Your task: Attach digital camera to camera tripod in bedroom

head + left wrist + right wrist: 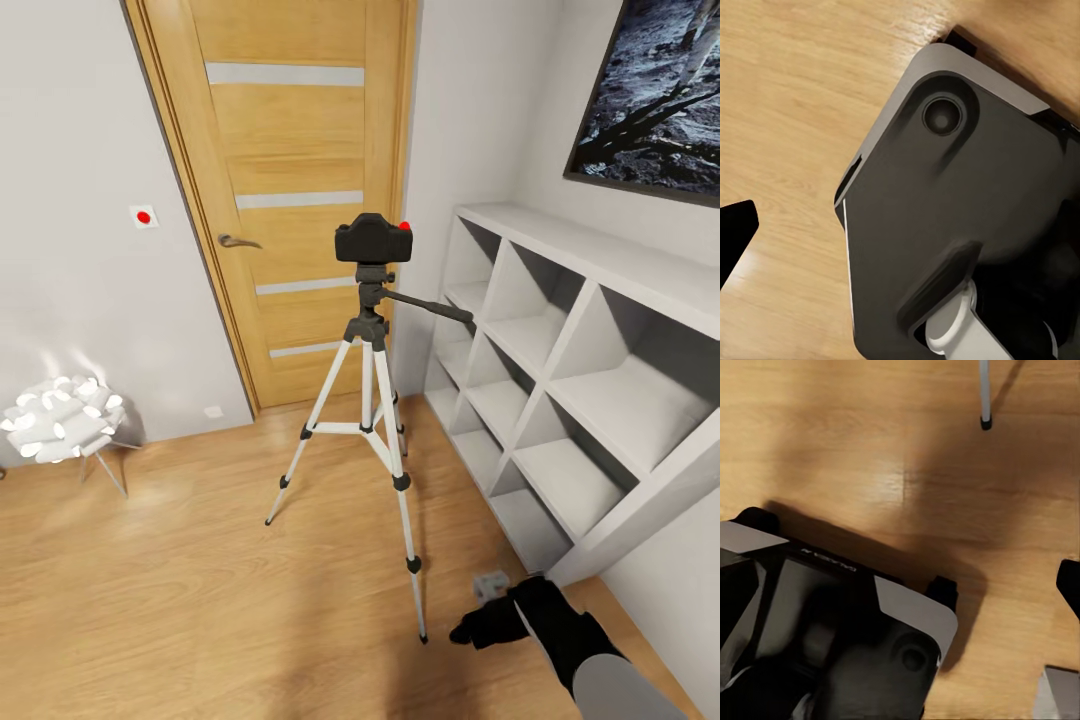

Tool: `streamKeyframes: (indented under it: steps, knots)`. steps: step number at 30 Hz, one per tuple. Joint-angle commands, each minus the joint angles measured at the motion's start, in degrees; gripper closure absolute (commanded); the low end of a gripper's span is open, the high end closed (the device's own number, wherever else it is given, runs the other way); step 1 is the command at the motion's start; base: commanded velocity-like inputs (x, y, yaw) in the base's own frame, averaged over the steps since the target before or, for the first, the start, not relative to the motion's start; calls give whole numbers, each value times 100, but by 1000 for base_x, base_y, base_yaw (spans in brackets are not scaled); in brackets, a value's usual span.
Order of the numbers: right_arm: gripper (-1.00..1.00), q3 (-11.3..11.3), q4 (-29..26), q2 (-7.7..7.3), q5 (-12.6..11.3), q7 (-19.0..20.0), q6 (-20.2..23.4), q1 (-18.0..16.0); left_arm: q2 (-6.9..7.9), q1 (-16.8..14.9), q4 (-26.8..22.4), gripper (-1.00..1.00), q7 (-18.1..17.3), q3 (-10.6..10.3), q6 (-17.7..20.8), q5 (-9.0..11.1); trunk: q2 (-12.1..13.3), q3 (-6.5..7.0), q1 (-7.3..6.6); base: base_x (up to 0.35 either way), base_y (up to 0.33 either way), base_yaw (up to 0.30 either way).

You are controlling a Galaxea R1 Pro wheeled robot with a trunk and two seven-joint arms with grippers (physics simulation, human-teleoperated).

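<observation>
On plank floor [180,590] — camera tripod [370,400] bearing digital camera [372,240].

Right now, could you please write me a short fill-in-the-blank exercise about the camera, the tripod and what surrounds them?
1. The camera sits on top of the ____.
2. Behind the tripod stands a closed wooden ____.
3. The button on the camera's top corner is coloured ____.
4. The white shelves stand against the wall under a framed ____.

Missing words: tripod; door; red; picture

black digital camera [372,240] with red button, silver-legged camera tripod [368,420], honey-wood door [290,190]
</observation>
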Motion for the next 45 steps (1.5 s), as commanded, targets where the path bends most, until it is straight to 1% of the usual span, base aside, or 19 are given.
streamKeyframes:
  steps: [1, 8, 9, 10, 14, 15, 17, 18, 21, 22, 23, 24, 25, 27, 31, 37, 39, 45]
  knots:
    - [-100, -21, 99, -10, 53, 40, -14, -3, 0, -3, 0, -100, 16, -48, 19, 39, -9, -9, 2, 0, 0, 0]
    - [-100, -45, 707, -103, 54, -11, -120, -3, 0, 1, 1, -100, 16, -48, 19, 40, -9, -9, 2, 0, 0, 0]
    - [-100, -47, 963, -121, 52, -20, -170, -3, 0, 2, 4, -100, 16, -48, 19, 39, -9, -9, 2, 0, 0, 0]
    - [-100, -48, 1103, -126, 53, -26, -229, -3, 0, 2, 6, -100, 16, -48, 20, 41, -9, -9, 2, 0, 0, 0]
    - [-100, -49, 1437, -130, 53, -75, -416, -3, 0, 2, 7, -100, 16, -48, 20, 39, -9, -9, 2, 0, 0, 0]
    - [-100, -51, 2748, -138, 44, -604, -1385, -1, 0, 10, 8, -100, 15, -48, 21, 44, -9, -9, 2, 0, 0, 0]
    - [-100, -54, 2935, -140, 36, -706, -1560, 42, 0, 11, 8, -100, 16, -48, 21, 45, -9, -9, 2, 0, 0, 0]
    - [-100, -58, 3048, -171, 12, -773, -1709, 39, 0, 32, 7, -100, 16, -48, 19, 45, -9, -9, 2, 0, 0, 0]
    - [-100, -61, 3095, -220, -101, -802, -1954, 59, 0, 85, 3, -100, 11, -48, 15, 40, -9, -9, 2, 0, 0, 0]
    - [-100, -67, 3132, -263, -675, -1379, -2485, 776, 0, 123, 0, -100, 7, -49, 17, 19, -9, -8, 2, 0, 0, 0]
    - [-100, -67, 3135, -263, -1070, -1863, -2530, 979, 0, 125, 2, -100, 13, -49, 16, 12, -9, -1, 2, 0, 0, -22]
    - [-100, -67, 3135, -260, -1238, -1977, -2542, 1059, -1, 137, 5, -100, 14, -48, 18, 11, -9, 6, 2, 0, 0, -11]
    - [-100, -67, 3136, -257, -1309, -2020, -2542, 1107, -4, 147, 5, -100, 15, -48, 19, 11, -9, 14, 2, 0, 0, -7]
    - [-100, -67, 3136, -257, -1376, -2061, -2540, 1153, -6, 158, 7, -100, 15, -50, 20, 10, -9, 31, 2, 0, 0, -5]
    - [-100, -69, 3136, -257, -1425, -2091, -2549, 1190, -3, 166, 8, -100, 16, -49, 23, 10, -9, 66, 2, 0, 0, -2]
    - [-100, -67, 3136, -256, -1444, -2103, -2584, 1359, 5, 169, 8, -100, 16, -49, 21, 17, -9, 121, 2, 0, 0, 0]
    - [-100, -69, 3136, -256, -1446, -2104, -2658, 1458, 7, 169, 7, -100, 16, -48, 21, 18, -9, 139, 2, 0, 0, 0]
    - [-100, -74, 3140, -259, -1450, -2137, -2888, 1559, 17, 171, 6, -100, 16, -48, 21, 20, -9, 195, 2, 0, 0, 0]
